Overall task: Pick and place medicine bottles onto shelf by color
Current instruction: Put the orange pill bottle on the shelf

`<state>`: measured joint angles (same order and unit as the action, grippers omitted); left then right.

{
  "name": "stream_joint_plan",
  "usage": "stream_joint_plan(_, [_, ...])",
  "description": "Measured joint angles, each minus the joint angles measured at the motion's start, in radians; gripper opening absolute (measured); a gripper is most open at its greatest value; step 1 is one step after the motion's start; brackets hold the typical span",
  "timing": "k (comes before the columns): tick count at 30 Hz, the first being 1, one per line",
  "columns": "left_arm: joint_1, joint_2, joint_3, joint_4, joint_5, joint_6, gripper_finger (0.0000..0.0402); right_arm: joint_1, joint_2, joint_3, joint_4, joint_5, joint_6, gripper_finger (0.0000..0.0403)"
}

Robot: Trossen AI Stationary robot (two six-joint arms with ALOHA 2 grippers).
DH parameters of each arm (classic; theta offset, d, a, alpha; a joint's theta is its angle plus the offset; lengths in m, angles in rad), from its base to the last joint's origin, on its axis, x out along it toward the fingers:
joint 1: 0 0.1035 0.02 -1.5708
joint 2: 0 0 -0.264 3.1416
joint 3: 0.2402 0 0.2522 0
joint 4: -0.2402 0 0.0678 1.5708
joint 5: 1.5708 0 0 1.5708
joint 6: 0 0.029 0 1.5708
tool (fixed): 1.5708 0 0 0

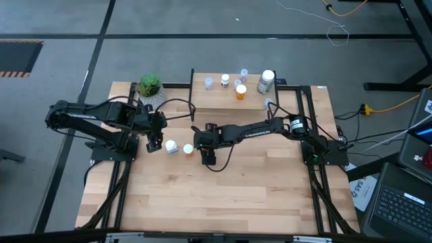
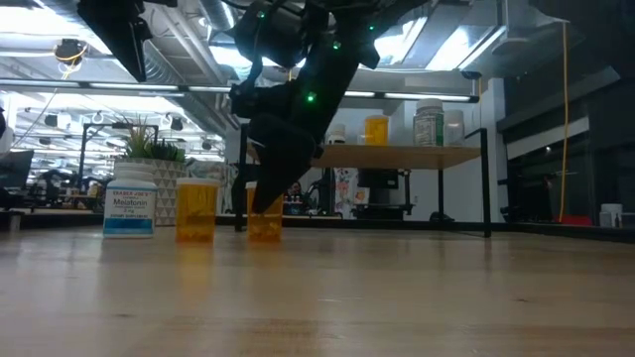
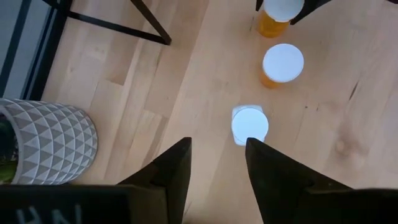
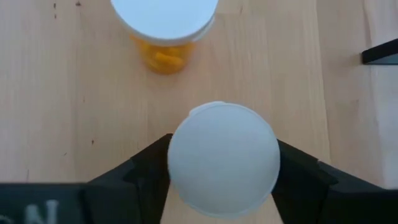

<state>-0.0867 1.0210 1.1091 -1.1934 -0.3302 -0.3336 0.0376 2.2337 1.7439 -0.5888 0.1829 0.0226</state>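
My right gripper [image 1: 204, 150] stands at the table's middle, pointing down, closing on an orange bottle with a white cap [image 4: 224, 158]; this bottle also shows in the low view [image 2: 264, 226]. A second orange bottle [image 1: 188, 149] and a white labelled bottle [image 1: 171, 146] stand upright on the table just to its left. My left gripper [image 1: 154, 143] hangs open and empty above the table, just left of the white bottle [image 3: 250, 124]. The light-wood shelf [image 1: 223, 101] at the far edge carries several bottles, among them an orange one [image 1: 241, 91] and a larger greenish one [image 1: 266, 81]. My right gripper has the orange bottle's white cap [image 4: 186, 134] between its two fingers [image 4: 146, 168], one on each side. The fingers come from above, pointing down. The bottle is upright, and its base [image 2: 264, 238] appears to be on the table.
A green plant in a patterned white pot [image 1: 150, 86] stands at the far left, beside the shelf. The shelf's black legs [image 3: 149, 25] stand near the bottles. The near half of the table [image 1: 223, 202] is bare wood. Cables run along the right arm.
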Motion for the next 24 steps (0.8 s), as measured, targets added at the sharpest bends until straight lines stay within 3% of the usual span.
stream_joint_plan(3, [0.0,0.0,0.0,0.0,0.0,0.0,0.0147,0.0,0.0,0.0,-0.003,0.003,0.019,0.0198])
stream_joint_plan(8, [0.0,0.0,0.0,0.0,0.0,0.0,0.0147,0.0,-0.004,0.012,-0.072,0.007,0.054,0.0196])
stream_joint_plan(19, [0.0,0.0,0.0,0.0,-0.001,0.004,0.0147,0.0,-0.006,0.307,-0.674,0.009,0.156,0.0196])
stream_joint_plan(24, [0.0,0.0,0.0,0.0,-0.002,0.004,0.0147,-0.002,-0.006,0.433,-0.892,0.108,0.186,0.0196])
